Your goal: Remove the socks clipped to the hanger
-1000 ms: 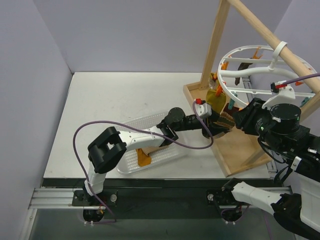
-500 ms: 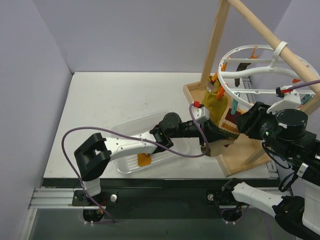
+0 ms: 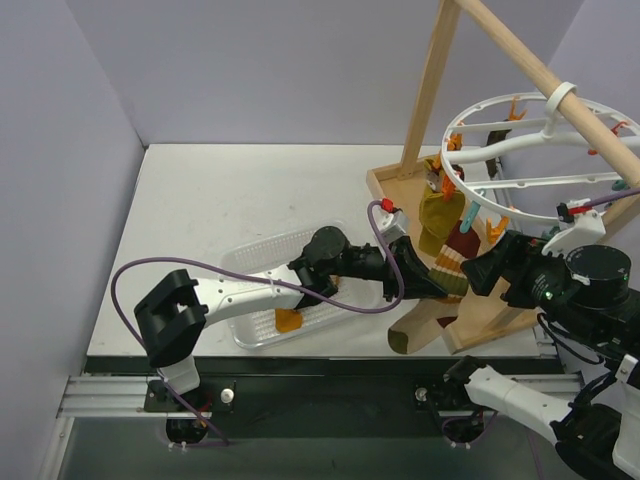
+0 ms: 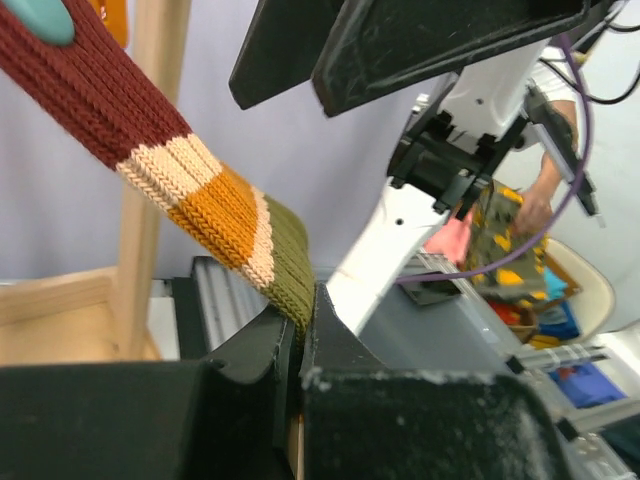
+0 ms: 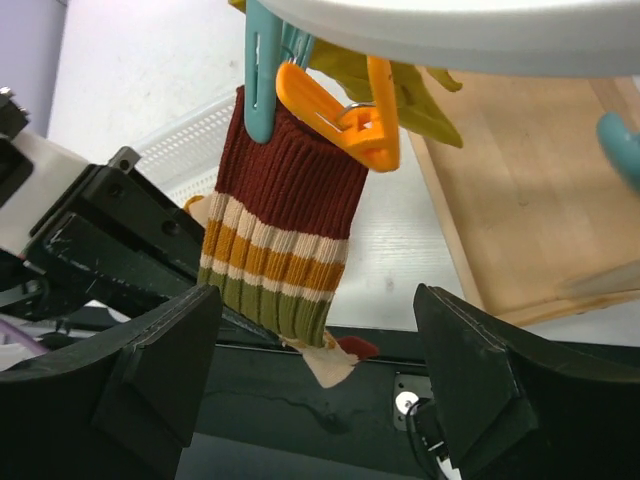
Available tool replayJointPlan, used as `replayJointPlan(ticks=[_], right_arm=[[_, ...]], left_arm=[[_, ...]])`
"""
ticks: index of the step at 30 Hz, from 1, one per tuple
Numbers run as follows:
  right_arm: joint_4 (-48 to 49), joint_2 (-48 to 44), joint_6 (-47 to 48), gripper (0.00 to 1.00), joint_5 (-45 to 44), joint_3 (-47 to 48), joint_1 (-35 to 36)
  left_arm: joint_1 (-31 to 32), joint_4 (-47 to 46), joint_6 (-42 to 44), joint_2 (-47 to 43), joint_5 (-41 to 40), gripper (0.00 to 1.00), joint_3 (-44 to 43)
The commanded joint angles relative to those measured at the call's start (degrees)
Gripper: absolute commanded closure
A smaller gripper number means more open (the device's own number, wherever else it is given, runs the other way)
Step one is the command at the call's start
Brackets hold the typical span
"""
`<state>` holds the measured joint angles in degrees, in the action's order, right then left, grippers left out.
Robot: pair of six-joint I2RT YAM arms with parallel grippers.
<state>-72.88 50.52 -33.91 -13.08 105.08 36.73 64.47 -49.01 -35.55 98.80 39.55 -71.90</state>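
**Top view.** The left gripper is clamped on the striped sock just below its cuff, and the foot dangles beneath the jaws. The sock hangs from the hanger, beside a mustard sock. The right gripper sits just right of the cuff; its jaw state cannot be told here. A basket on the table holds an orange sock.

**Left wrist view.** The left gripper pinches the olive band of the striped sock. A teal clip sits on the maroon end.

**Right wrist view.** The right gripper stands wide apart, its fingers flanking the cuff without touching it. The teal clip bites the maroon top edge of the striped sock. An orange clip lies just beside it, and both sit under the hanger.
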Motion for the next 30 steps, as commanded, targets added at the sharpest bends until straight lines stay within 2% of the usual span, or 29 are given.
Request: replayJointPlan(ticks=[1,6,9,17,30], right_arm=[[2.11,-3.31,-2.56,0.2,3.41,-1.27,-0.08],[8.8,-6.83,-6.51,0.27,4.56,-5.39,-0.08],[16.08,-7.8,-7.13,0.3,5.96,-7.16,0.01],[24.97,-6.67,-8.63,0.31,1.66,-8.75,0.01],[30.6,-4.73,-9.68,0.34,-6.68,-12.26,-0.08]], left_arm=[[0.13,-8.36,-7.15,-3.09,5.71,1.0,0.53],[0.13,-16.36,-14.71,-2.65,6.59,1.0,1.5],[0.66,-18.65,-17.27,-2.21,6.77,1.0,0.97],[1.45,-18.84,-19.2,-2.83,6.33,1.0,0.62],[3.38,-17.52,-18.68,-3.62,6.33,1.0,-0.52]])
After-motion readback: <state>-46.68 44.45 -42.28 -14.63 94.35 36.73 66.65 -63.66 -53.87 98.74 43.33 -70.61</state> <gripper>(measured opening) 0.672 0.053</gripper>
